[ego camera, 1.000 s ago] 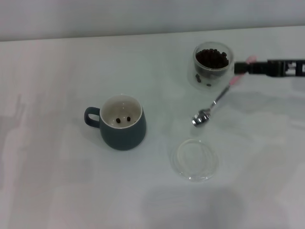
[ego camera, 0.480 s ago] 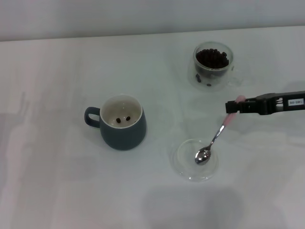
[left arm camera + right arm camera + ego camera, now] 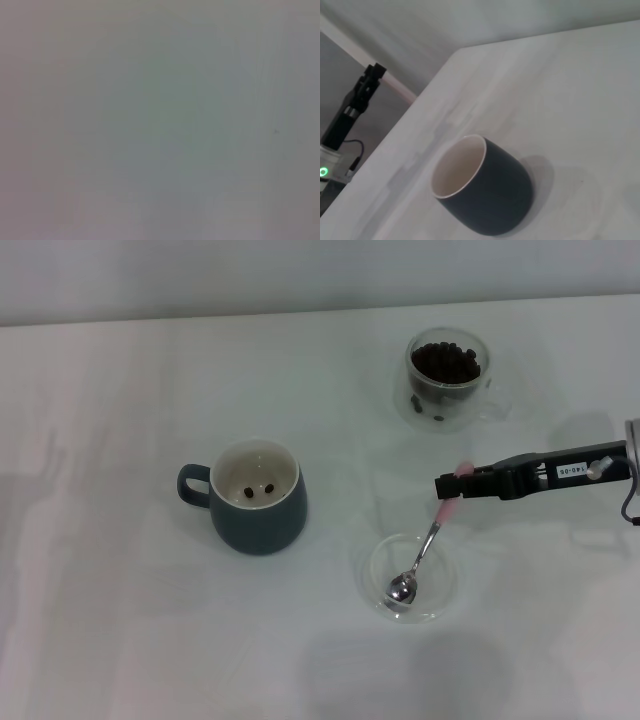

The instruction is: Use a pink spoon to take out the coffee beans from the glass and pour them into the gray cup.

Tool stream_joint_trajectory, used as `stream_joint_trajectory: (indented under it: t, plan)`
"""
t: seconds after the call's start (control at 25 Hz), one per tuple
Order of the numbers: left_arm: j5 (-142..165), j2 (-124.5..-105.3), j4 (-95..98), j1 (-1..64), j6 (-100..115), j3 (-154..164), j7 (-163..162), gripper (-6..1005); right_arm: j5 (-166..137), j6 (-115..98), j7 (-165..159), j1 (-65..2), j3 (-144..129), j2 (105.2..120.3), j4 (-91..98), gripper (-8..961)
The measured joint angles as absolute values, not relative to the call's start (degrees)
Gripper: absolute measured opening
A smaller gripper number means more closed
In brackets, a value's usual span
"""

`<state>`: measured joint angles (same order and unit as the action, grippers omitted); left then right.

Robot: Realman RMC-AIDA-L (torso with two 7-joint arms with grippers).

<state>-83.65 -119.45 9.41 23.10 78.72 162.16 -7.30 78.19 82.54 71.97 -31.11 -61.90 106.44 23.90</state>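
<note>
The right hand (image 3: 448, 485) reaches in over the white desk (image 3: 120, 620) from the robot's right, its dark fingers clamped on the pale pink handle of the pink spoon (image 3: 420, 552); the spoon hangs slanting down from the hand, toward the robot and slightly to its left, with the shiny metal bowl low over or resting in a flat clear glass dish (image 3: 440, 602), and whether metal meets glass cannot be told; no beans can be made out in the spoon's bowl; the glass (image 3: 447, 382), clear and double-walled, stands on the desk beyond the hand, away from the robot, well apart from the fingers, filled near its top with the dark coffee beans (image 3: 446, 361); the gray cup (image 3: 255, 498) sits well off to the hand's left, upright, loop handle turned away from the hand, two beans lying on its cream-white floor; the right wrist camera also takes in the cup, upright on the desk near the desk's edge; the left hand appears only at the far left of the right wrist camera's view, and its wrist camera shows only a blank pale surface
</note>
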Motion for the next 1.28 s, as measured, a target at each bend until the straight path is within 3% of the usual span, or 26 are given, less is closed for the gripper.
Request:
stream_joint_trajectory:
  t: [0.84, 1.28]
  plan:
    - [-84.5, -119.26, 9.4, 23.5, 78.5, 161.3, -7.3, 825, 77.4, 76.6, 71.9, -31.2, -62.1, 107.86, 23.8, 230]
    - [-84.5, -119.26, 9.3, 23.7, 78.5, 160.8, -7.3, 825, 77.6, 76.0, 74.3, -30.8, -57.8, 107.24, 24.7, 402]
